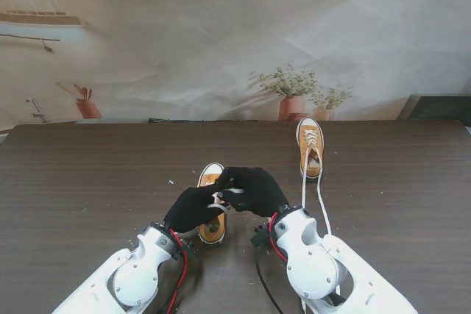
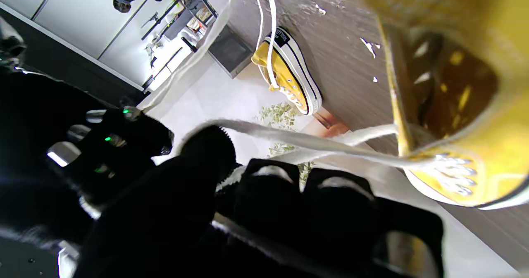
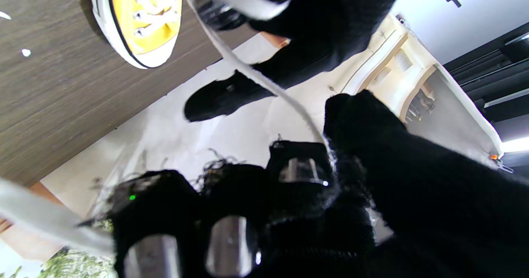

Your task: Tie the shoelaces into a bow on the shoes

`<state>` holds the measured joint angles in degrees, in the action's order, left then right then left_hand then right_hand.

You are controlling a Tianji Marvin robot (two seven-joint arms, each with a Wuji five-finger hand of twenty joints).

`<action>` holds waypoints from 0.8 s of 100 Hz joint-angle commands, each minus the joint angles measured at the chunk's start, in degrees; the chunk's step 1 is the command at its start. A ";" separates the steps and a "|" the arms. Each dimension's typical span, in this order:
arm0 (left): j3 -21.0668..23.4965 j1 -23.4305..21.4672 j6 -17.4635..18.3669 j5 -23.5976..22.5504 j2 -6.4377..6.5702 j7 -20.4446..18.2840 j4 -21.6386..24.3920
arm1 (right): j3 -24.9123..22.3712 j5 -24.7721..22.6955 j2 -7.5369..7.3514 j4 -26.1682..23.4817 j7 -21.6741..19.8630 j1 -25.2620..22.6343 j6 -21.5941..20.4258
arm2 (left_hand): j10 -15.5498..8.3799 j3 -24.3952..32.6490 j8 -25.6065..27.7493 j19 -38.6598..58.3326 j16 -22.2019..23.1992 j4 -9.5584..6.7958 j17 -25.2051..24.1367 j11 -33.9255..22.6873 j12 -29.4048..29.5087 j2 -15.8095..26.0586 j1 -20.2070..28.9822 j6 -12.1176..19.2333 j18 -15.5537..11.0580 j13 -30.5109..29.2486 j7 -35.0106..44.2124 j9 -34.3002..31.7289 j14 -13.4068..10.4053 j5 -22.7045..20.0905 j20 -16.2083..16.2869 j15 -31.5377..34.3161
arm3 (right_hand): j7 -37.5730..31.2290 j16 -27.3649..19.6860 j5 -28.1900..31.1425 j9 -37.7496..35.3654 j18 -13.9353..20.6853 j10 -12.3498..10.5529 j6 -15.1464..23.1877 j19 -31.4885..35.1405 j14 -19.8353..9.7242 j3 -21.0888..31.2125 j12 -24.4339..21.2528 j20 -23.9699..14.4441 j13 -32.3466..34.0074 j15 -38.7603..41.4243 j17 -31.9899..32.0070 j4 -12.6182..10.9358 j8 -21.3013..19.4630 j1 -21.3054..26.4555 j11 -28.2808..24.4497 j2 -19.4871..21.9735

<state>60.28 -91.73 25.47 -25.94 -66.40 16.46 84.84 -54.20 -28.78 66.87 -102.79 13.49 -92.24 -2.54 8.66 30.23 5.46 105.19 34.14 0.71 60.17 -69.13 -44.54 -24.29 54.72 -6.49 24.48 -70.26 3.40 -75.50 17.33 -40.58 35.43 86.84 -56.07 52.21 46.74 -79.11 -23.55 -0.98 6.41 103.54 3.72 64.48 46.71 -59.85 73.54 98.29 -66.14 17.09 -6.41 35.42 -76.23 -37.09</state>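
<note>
A white lace of the near yellow shoe is pinched between the fingertips of both the left hand and the right hand.

Stand view, lower centre of frame: both white arms rise from the bottom corners and converge. The left hand, black-gloved, sits left of centre with fingers curled toward the right hand, which lies just beside it, fingertips meeting. Each hand is closed on a strand of lace. In the wrist views the strand passes between thumb and fingers of each hand.
</note>
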 commanded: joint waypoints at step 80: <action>-3.26 0.24 -14.18 -5.26 -4.66 17.93 -0.28 | -0.58 -3.39 -1.75 -2.92 -5.72 -3.03 1.16 | -0.77 -21.71 17.71 8.58 0.22 0.55 1.05 0.29 -2.40 6.77 11.08 0.86 -4.45 -2.31 44.40 -2.08 2.96 -5.84 -4.23 -1.40 | -2.63 0.97 4.26 -4.07 0.27 1.00 -0.82 16.44 -1.95 2.10 1.42 -0.03 1.53 4.77 -2.01 -0.72 -0.82 2.52 -1.94 -1.26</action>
<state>56.41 -90.95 11.69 -31.27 -70.69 35.11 83.74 -54.37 -31.41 66.08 -105.61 9.44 -94.87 -1.62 8.56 9.71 22.36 105.19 34.14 1.16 60.16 -68.37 -45.34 -19.26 63.47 -6.55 25.10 -70.27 46.88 -75.55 17.61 -47.50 31.76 85.62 -57.62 52.23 49.10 -79.65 -23.55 -0.98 5.91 103.54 3.72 64.50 46.75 -59.85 74.05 98.29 -66.15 17.09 -6.01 36.04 -76.23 -37.65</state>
